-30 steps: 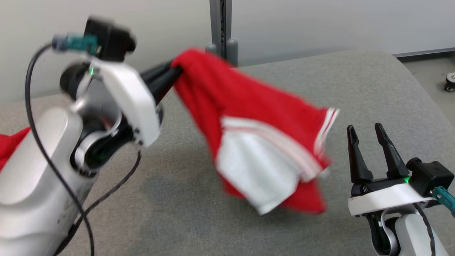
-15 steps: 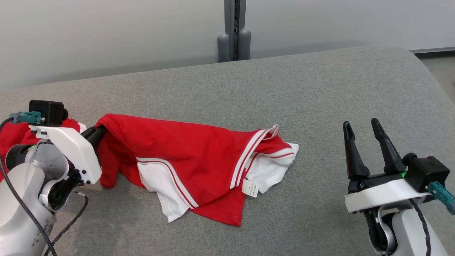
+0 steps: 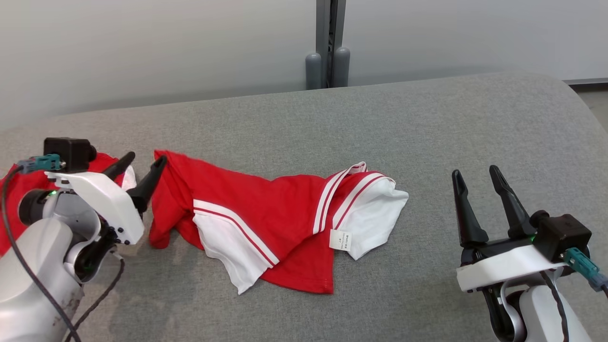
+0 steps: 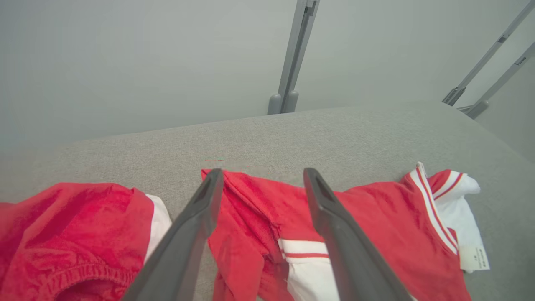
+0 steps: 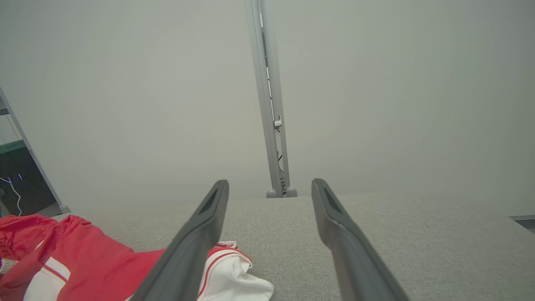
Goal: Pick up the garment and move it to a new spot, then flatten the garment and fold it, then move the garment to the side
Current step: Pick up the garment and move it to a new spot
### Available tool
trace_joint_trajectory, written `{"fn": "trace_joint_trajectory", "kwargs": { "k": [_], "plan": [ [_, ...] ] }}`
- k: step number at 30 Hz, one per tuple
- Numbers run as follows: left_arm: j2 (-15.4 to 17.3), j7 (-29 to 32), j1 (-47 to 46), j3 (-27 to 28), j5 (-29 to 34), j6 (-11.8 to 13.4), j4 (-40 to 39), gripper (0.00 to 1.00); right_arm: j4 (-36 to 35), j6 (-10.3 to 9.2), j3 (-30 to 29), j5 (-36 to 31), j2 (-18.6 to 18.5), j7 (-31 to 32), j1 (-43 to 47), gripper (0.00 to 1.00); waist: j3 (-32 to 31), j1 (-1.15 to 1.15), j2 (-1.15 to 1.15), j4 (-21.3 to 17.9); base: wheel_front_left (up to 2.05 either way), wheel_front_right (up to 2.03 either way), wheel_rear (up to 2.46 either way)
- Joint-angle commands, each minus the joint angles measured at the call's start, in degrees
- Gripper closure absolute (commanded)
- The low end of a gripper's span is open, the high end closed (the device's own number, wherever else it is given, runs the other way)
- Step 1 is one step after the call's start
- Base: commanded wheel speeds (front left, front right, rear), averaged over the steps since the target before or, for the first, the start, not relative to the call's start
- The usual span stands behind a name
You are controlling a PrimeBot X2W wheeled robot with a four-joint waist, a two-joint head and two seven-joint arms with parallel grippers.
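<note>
Nearest the robot, L gripper (image 3: 145, 159) sits at lower left on its white wrist, two long dark fingers spread apart w/ nothing clamped. Its inner finger is right by the left corner of the red short-sleeved garment with white panels and striped trim (image 3: 266, 209); can't tell if it touches the cloth. In the left wrist view that gripper (image 4: 263, 173) frames the same bunched red corner of the garment (image 4: 368, 217) in the gap between its fingers. R gripper (image 3: 475, 172) sits at lower right, fingers also apart, holding nothing, well apart from the garment. The garment lies crumpled, not flat, on the grey fabric-covered surface (image 3: 427, 123), left of centre, w/ a small white label (image 3: 340, 240) turned out near its right side. A second red cloth item w/ a white edge (image 3: 16, 190) lies at far left, behind the L wrist. Further back, past the surface's rear edge, a grey metal post w/ two rounded feet (image 3: 327, 61) stands against the pale plain wall (image 3: 142, 47).
</note>
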Motion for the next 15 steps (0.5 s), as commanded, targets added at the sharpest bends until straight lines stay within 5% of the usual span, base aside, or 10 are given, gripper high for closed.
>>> {"fn": "trace_joint_trajectory", "kwargs": {
  "k": [1,8,15],
  "plan": [
    [1.2,-1.2,-0.7,-0.1,-0.3,-0.1,-0.8,0.0,0.1,0.13,-0.3,-0.4,-0.4,-0.2,0.9,0.0,-0.4,0.0,0.0,0.4,0.0,0.0,0.0],
    [4.3,-5.5,1.9,0.6,1.7,2.1,-5.9,0.0,0.4,0.13,-0.2,-0.6,-0.5,-0.2,2.2,0.0,-2.2,0.0,0.0,1.5,0.0,0.0,0.0],
    [6.8,-12.4,9.5,3.8,2.9,10.1,-15.5,0.0,0.1,0.13,-0.7,-1.7,-0.5,-0.2,3.2,0.0,-3.8,0.0,0.0,2.3,0.0,0.0,0.0]
  ]
}}
